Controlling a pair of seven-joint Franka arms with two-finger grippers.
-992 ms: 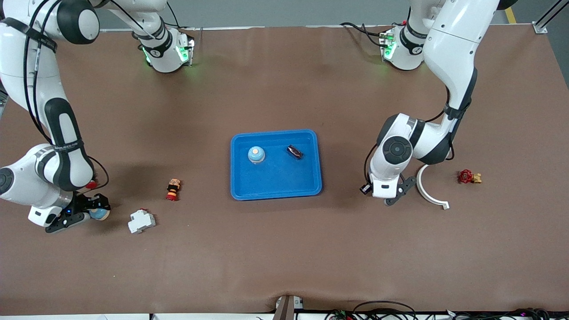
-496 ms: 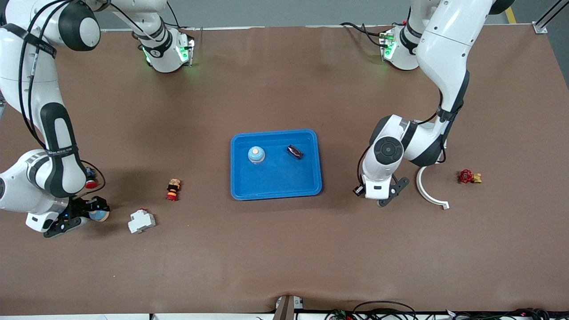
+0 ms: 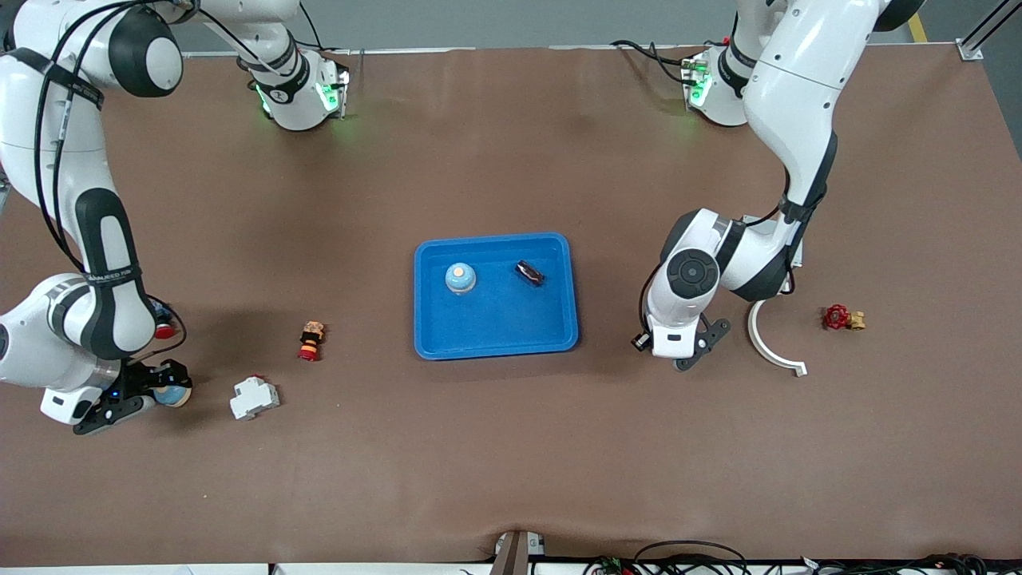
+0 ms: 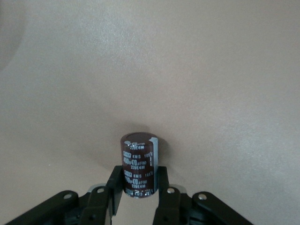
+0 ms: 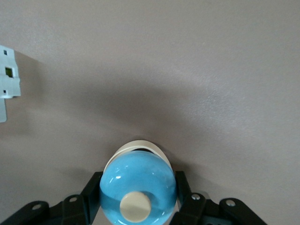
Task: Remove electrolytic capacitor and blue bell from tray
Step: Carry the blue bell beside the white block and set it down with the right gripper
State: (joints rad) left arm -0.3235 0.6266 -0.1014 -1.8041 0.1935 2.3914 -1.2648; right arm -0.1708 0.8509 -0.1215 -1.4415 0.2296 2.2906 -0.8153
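Brown table: we see it covered in a plain mat, with both arms working low over it.
Right gripper: at the right arm's end of the table we find it low over the mat, its fingers pinching a bell.
Bell in hand: we read it as a blue dome with a cream button and cream base, clamped between the two pads; in the front view it shows at the gripper's tip.
White breaker: we see it lying on the mat just beside the right gripper, toward the tray.
Red-and-orange part: it sits between the breaker and the tray, farther from the front camera than the breaker.
Blue tray: it sits at mid-table; we count two things in it, apart from each other.
Bell in tray: a second blue bell, standing upright.
Dark part in tray: it lies tilted, toward the left arm's end.
Left gripper: it is over the mat just beside the tray, with its fingers closed on a capacitor.
Capacitor: a dark brown can with pale print, gripped at its lower half.
White curved piece: it lies on the mat beside the left gripper.
Red valve: it rests nearest the left arm's end.
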